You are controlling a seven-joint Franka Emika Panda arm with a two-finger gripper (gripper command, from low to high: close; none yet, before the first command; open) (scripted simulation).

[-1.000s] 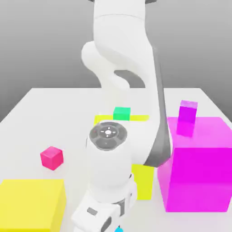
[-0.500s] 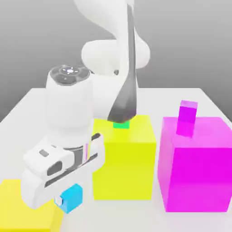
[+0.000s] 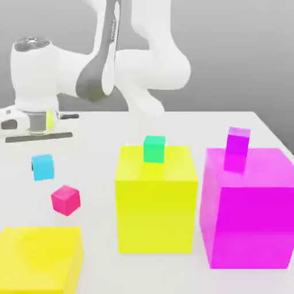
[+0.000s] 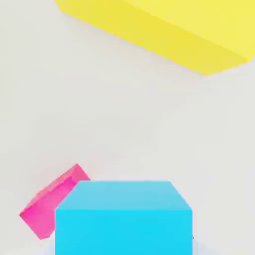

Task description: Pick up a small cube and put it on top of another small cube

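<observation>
Shows a smooth, off-white tabletop (image 3: 103,166) under a plain grey backdrop (image 3: 229,51), darker toward the horizon. Ends at the back in a straight far edge, with a side edge slanting down at the exterior view's right. Reaches in from the back with a white arm (image 3: 152,69), bent toward the exterior view's left.

Pinches a small cyan cube (image 3: 43,167) in the gripper (image 3: 42,166), closed on opposite sides of it, below the hand at the exterior view's left. Holds it near the crimson cube (image 3: 66,200), slightly farther left and higher in that view, not stacked on it. In the hand view, overlaps part of the crimson cube with the cyan one.

Places a low yellow block (image 3: 40,261) at the near corner on the exterior view's left, apart from the crimson cube. Stands a tall yellow block (image 3: 155,212) near the middle, with a green cube (image 3: 154,149) on top. Stands a magenta block (image 3: 250,221) at the exterior view's right, topped by a purple cube (image 3: 238,142).

Leaves a narrow gap between the two tall blocks, and a wider bare strip between the crimson cube and the tall yellow block. Opens onto more bare surface behind the blocks, toward the far edge.
</observation>
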